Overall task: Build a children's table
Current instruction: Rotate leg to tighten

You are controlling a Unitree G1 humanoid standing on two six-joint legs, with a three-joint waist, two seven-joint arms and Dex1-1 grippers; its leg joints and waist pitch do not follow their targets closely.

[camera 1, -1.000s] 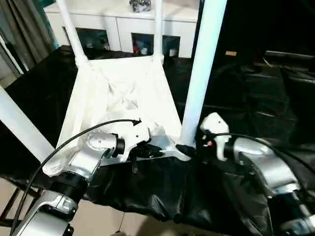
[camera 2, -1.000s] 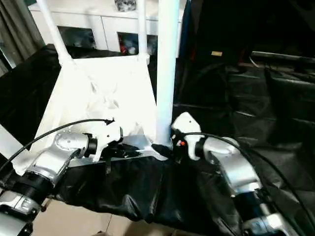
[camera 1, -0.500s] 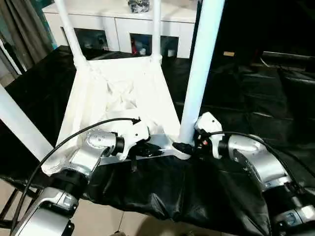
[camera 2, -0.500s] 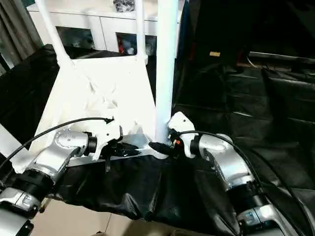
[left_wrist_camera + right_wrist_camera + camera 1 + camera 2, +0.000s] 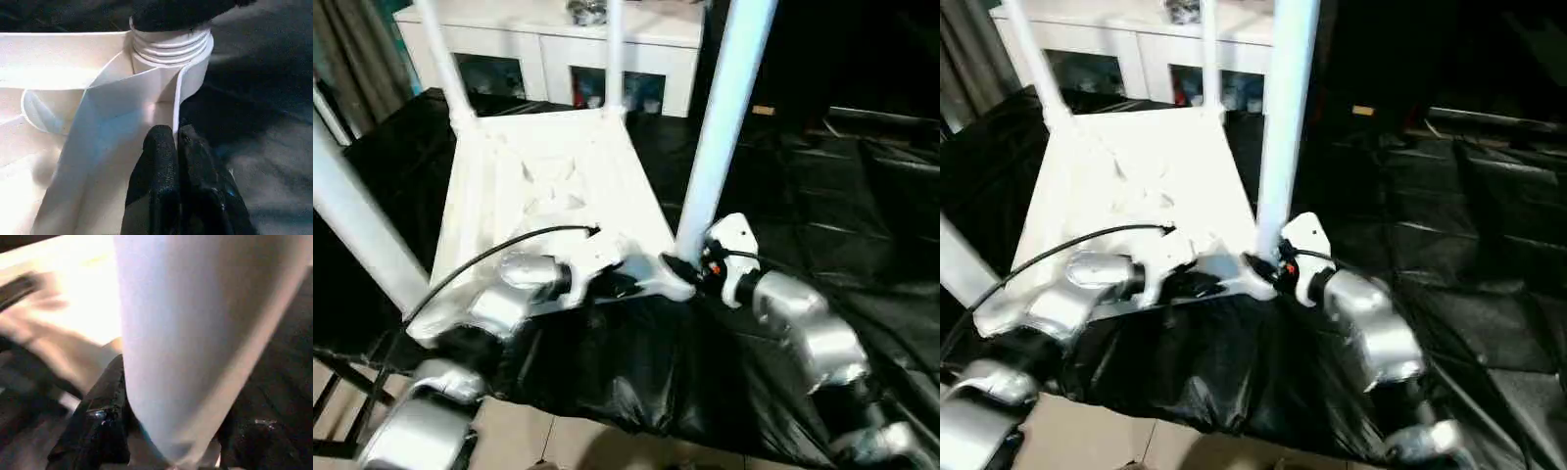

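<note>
Far left of the head view: one leg [image 5: 362,230] already seated, slanting out of frame, so that corner's done. Tabletop [image 5: 553,186] lies upside down, centre-left, on the black-draped table [image 5: 862,196], sockets up, ready for legs. My left gripper [image 5: 175,161], lower centre, is pressed together, pinching the top's thin edge rib w/ both fingers to stop it sliding, I think. Right of centre, the near-corner leg [image 5: 720,127] stands upright in its socket. My right gripper [image 5: 680,270] straddles its base, jaws on either side, probably to twist it tight.
</note>
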